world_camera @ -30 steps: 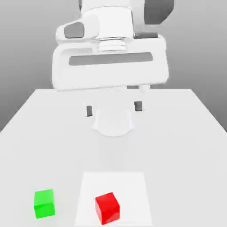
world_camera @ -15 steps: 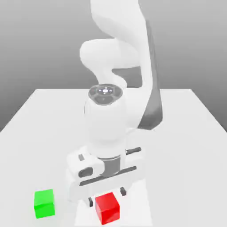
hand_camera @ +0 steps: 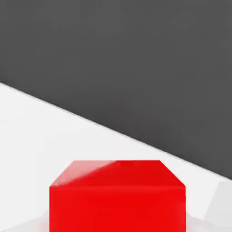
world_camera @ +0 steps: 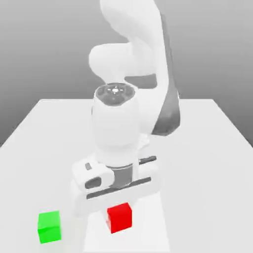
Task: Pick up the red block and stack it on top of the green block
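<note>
The red block hangs just under the white hand, a little above the table, with my gripper shut on it. In the hand view the red block sits close in front of the camera, its top face tilted toward it. The green block rests on the table near the front edge, to the exterior view's left of the red block and about two blocks' width from it. The hand's body doesn't hide the top of the red block.
The white table stretches back behind the arm. The arm's bulky white links rise over the middle of the table. A dark background lies beyond the table's edge.
The hand came down from high over the table's back to the red block at the front. Since half a second ago the hand and the red block have risen slightly together, and the block has turned.
</note>
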Robot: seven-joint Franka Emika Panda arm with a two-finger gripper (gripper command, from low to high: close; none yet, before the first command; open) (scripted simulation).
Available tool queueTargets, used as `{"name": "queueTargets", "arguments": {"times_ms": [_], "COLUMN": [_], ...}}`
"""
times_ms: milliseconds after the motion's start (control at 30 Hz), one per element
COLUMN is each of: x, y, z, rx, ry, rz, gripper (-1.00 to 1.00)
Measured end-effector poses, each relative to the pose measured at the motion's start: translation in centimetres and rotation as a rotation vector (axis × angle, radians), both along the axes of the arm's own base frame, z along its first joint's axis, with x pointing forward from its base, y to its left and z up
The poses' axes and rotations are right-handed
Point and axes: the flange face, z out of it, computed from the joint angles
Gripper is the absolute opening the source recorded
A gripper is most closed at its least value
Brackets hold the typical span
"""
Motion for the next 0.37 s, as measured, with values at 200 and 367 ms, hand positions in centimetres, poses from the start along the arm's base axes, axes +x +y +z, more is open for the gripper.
{"name": "queueTargets", "arguments": {"times_ms": [200,367], "x": [-2.2,-2.4], "y": [-9.9,-10.1], "z": [-1.3,-3.6], "rx": [0.004,0.003], "ry": [-0.002,-0.001], "rz": [-0.221,-0.229], "gripper": [-1.00,1.00]}}
